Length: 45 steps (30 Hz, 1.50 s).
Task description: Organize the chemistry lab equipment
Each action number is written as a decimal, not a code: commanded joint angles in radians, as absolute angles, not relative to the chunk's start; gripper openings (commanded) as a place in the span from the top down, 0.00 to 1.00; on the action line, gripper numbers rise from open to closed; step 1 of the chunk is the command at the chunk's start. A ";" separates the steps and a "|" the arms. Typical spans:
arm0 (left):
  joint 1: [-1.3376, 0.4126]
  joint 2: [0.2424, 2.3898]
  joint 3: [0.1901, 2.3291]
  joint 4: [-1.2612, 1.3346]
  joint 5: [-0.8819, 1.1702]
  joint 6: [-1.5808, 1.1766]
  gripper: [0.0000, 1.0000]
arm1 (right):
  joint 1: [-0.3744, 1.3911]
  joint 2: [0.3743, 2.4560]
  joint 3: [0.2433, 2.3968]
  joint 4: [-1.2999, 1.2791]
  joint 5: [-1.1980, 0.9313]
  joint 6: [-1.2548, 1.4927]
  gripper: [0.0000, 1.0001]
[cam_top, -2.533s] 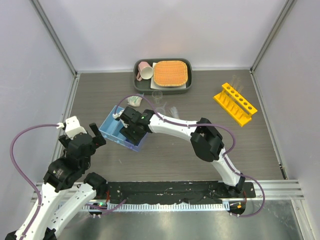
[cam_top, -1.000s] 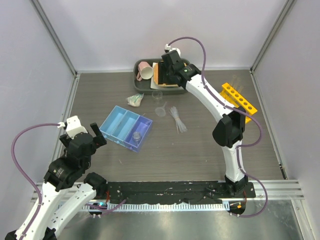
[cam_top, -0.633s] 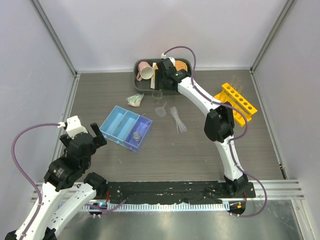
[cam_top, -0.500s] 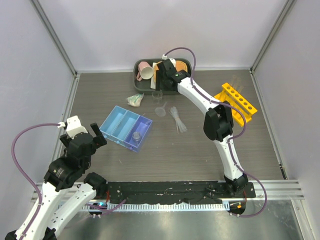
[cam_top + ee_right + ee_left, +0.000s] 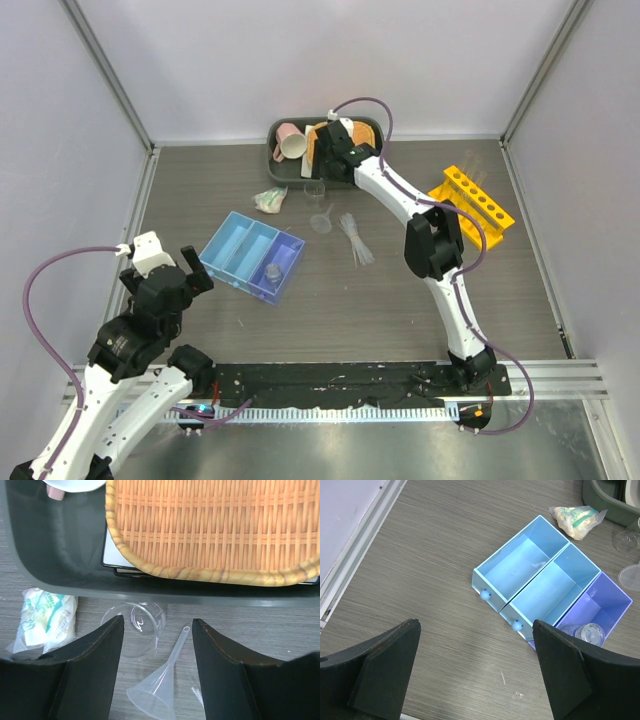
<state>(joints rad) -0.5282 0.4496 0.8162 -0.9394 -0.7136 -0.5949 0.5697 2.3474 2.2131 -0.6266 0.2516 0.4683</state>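
Grey wood-grain surface (image 5: 420, 290), walled on three sides. Far edge, centre: dark tray (image 5: 276, 165). Just in front: small clear beaker (image 5: 315, 188), white-green packet (image 5: 268, 200) to its left. Nearer: clear funnel (image 5: 322, 221), loose clear pipettes (image 5: 355, 240) beside it. Left of centre: blue three-compartment tray (image 5: 232, 248), set diagonally. Far right: yellow rack (image 5: 458, 205), angled.
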 commanded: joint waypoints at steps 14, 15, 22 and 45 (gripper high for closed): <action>-0.529 0.457 0.844 -0.907 -0.718 -0.591 0.00 | 0.568 2.419 2.204 -0.549 0.235 0.495 0.48; -0.529 0.459 0.844 -0.908 -0.718 -0.589 0.00 | 0.568 2.428 2.204 -0.549 0.232 0.495 0.49; -0.529 0.457 0.844 -0.907 -0.719 -0.589 0.00 | 0.566 2.454 2.206 -0.542 0.224 0.502 0.56; -0.529 0.466 0.844 -0.907 -0.715 -0.588 0.00 | 0.595 2.254 2.085 -0.532 0.270 0.456 0.99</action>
<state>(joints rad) -0.5282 0.4545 0.8162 -0.9382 -0.7128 -0.5941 0.5751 2.4104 2.1017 -0.5541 0.2234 0.4881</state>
